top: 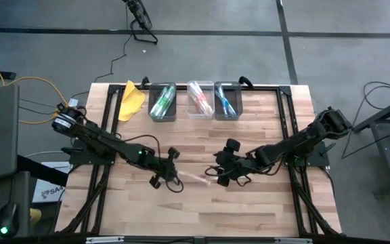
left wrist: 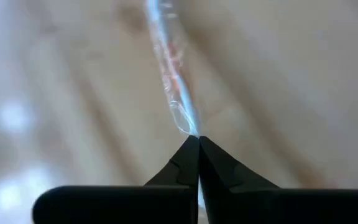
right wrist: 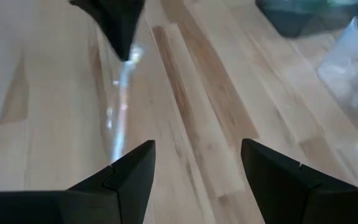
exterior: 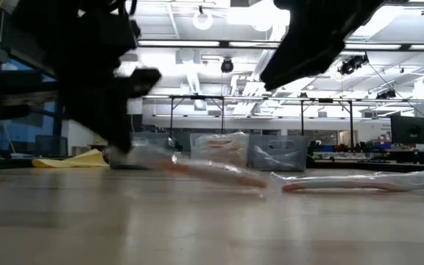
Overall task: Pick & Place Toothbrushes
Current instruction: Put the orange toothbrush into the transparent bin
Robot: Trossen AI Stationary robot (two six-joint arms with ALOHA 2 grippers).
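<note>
A pink-and-white toothbrush in a clear wrapper lies near the table's middle, between my two grippers. My left gripper is shut on its left end, which the left wrist view shows just past the closed fingertips. My right gripper is open and hovers at the toothbrush's right end, touching nothing. In the right wrist view the wrapped toothbrush runs beside one open finger. More toothbrushes stand sorted in three bins at the far edge. My left gripper pinches the crimped end of the clear wrapper between its two fingertips, slanting down from the table's left, along the toothbrush. The held end is raised slightly. The other end rests on the table.
Three small bins sit along the far edge, holding green, pink and blue toothbrushes. A yellow cloth lies to their left. In the low view another clear-wrapped stick lies on the table to the right. Bare wood stretches toward the near edge.
</note>
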